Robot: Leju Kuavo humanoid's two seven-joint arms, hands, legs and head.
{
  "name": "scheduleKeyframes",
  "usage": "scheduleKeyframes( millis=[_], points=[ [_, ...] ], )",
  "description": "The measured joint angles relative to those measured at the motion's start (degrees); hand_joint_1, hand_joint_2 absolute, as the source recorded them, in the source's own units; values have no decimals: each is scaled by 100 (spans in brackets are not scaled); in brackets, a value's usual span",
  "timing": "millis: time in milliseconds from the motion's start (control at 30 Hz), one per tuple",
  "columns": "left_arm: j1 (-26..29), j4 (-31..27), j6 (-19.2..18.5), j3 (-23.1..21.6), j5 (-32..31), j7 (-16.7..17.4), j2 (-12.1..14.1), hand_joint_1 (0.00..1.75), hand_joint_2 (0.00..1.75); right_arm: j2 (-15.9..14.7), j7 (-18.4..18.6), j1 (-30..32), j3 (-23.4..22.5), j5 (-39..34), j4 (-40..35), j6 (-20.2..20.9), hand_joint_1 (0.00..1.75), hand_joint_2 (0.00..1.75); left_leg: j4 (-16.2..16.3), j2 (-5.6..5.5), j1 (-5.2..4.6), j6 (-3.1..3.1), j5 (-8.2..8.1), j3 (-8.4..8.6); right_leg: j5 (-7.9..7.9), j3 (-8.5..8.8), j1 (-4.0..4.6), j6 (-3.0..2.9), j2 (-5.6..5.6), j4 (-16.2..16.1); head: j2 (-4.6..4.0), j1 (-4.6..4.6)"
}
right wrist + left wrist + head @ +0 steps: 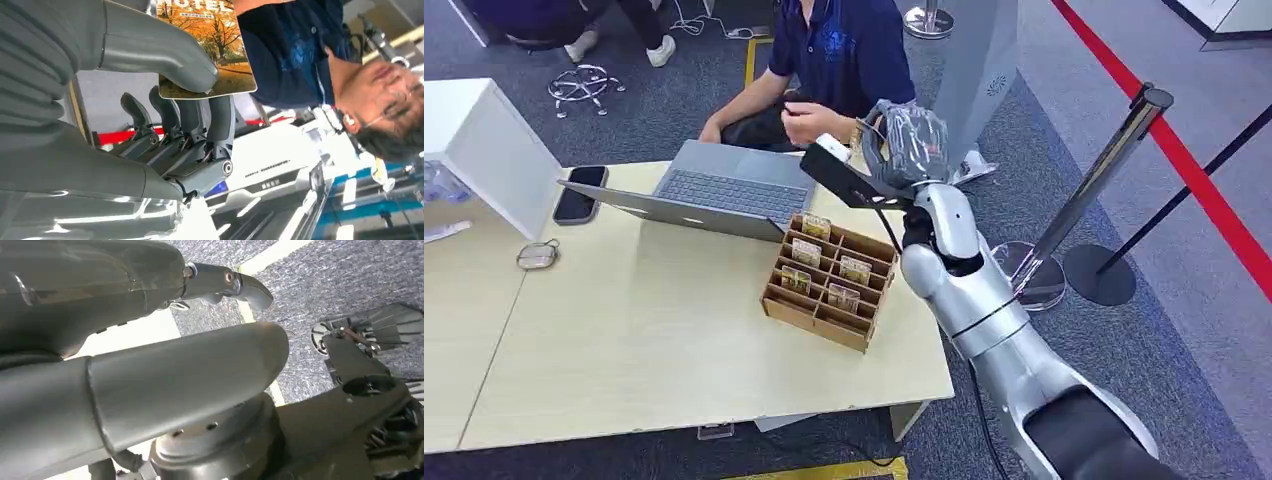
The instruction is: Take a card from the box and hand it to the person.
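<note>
Handover step, by the look of it: right hand (911,143) raised beyond the far edge of the desk (674,350), toward the seated person (839,60), with a card (212,47) pinched between thumb and the dark fingers (200,120), orange autumn trees printed on its face. Person's hand (809,122) just beside the robot's hand, not clearly touching the card. Next move likely calls for holding the card steady within reach, then loosening the pinch only once the person has a firm grip; too early a release risks a drop onto the laptop (724,190) or the floor. Wooden box (829,282) on the desk near the right arm, divided into rows of slots, several more cards standing upright in them, some slots bare. Left hand (150,365) hanging low over grey carpet; thumb and one finger visible, but spread or curled cannot be told.
</note>
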Motion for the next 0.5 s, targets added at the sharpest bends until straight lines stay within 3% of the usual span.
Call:
scheduleKeyframes(
  millis=[300, 500],
  points=[
    [-182, 0, -24, -31, -131, 142, -120, 0, 0, 280, -87, -560, 2, 199, 1444, -164, 136, 175, 1, -4, 0, 0, 0, 0, 0, 0, 0, 0, -1, 0, 0, -2],
    [-220, 2, -26, -52, -140, 160, -162, 0, 0, 371, -109, -616, 7, 291, 1993, -170, 134, 175, 1, -5, 0, 0, 0, 0, 0, -1, 0, 0, 0, 0, 0, 0]
  ],
)
